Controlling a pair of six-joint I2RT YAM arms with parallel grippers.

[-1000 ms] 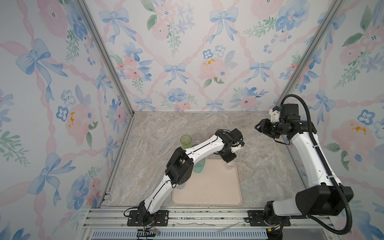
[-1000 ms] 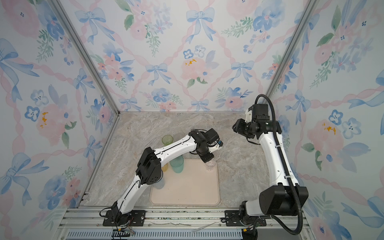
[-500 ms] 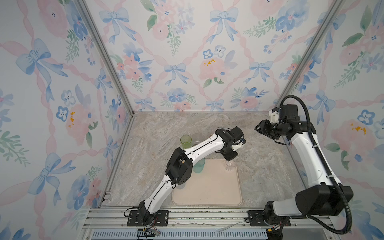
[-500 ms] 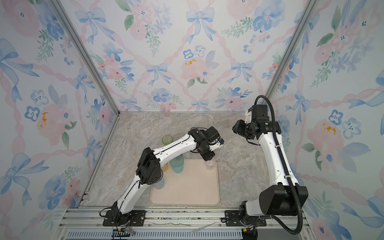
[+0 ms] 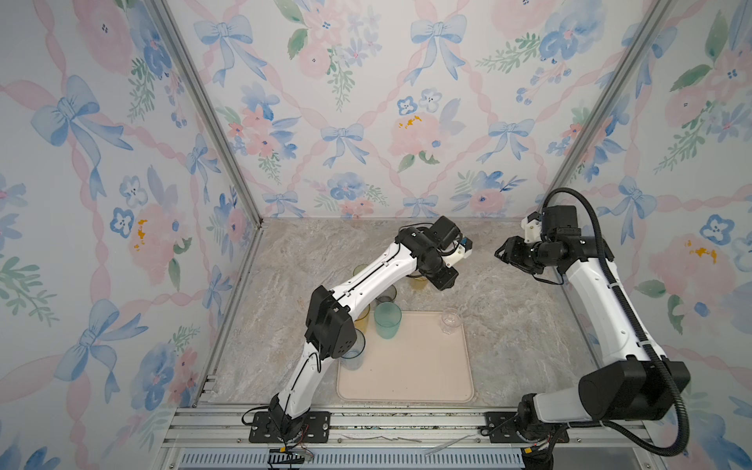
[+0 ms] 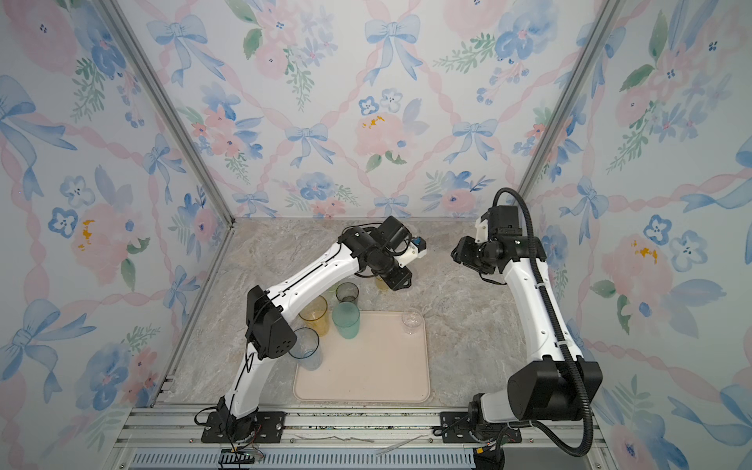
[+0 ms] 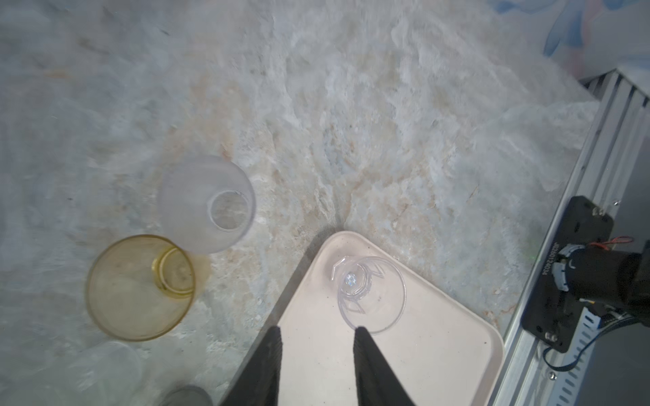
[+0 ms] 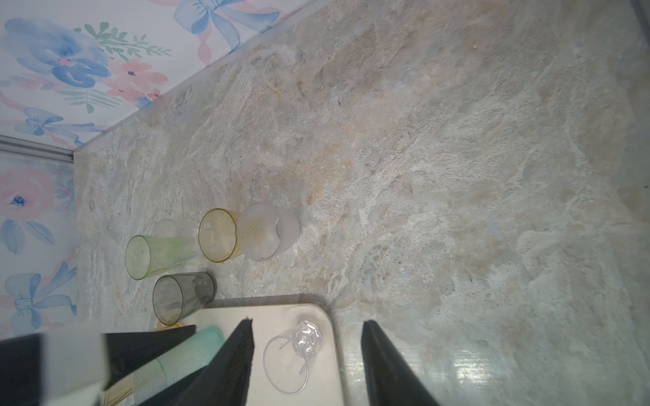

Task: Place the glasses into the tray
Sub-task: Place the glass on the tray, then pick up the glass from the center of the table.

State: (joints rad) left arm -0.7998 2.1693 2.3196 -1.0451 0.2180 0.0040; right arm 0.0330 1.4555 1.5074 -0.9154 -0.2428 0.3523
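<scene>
Both the left claw (image 7: 317, 330) and right claw (image 8: 307, 321) gape empty; the left arm (image 5: 366, 280) half hides the lime tumbler (image 5: 359, 270)

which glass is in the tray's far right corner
The small clear tumbler: colourless and faceted, it alone stands inside that corner of the tray.

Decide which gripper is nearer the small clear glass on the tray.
Left. The left gripper has lifted well above the small clear glass; the right gripper hangs raised, clearly farther away.
</scene>
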